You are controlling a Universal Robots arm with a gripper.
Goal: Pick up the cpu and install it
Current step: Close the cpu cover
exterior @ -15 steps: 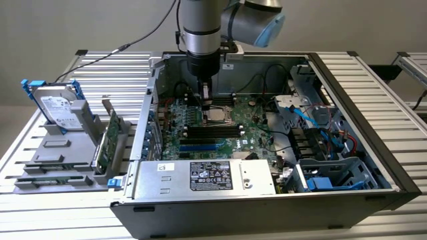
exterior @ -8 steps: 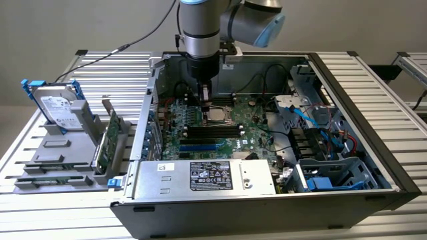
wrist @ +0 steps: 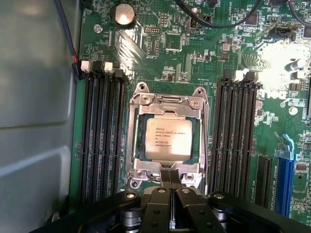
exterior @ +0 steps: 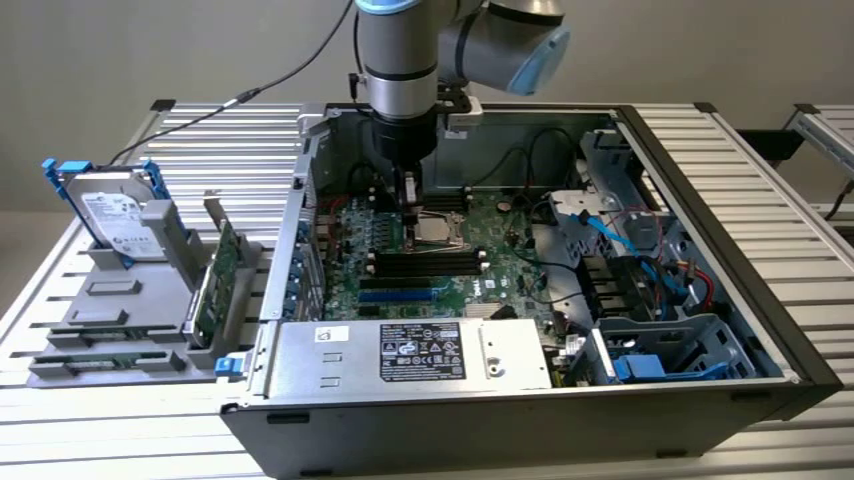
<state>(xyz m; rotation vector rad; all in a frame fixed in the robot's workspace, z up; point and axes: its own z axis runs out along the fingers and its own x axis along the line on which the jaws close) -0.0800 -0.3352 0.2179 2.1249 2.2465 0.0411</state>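
The cpu [wrist: 168, 138] lies in the socket [wrist: 138, 104] on the motherboard [wrist: 194, 53], between two banks of memory slots [wrist: 102, 141]. The hard drive [exterior: 114, 215] stands outside the case [exterior: 507, 430], near the table's [exterior: 80, 440] edge at the exterior view's left.

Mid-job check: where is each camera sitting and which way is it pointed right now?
Exterior view: off the arm, raised beside the open computer case, looking obliquely down into it; the arm reaches in over the motherboard.
Wrist view: on the wrist, looking straight down at the motherboard; the shut gripper shows by the socket frame.
Shared: the cpu lying inside the socket frame, flanked by memory slots.
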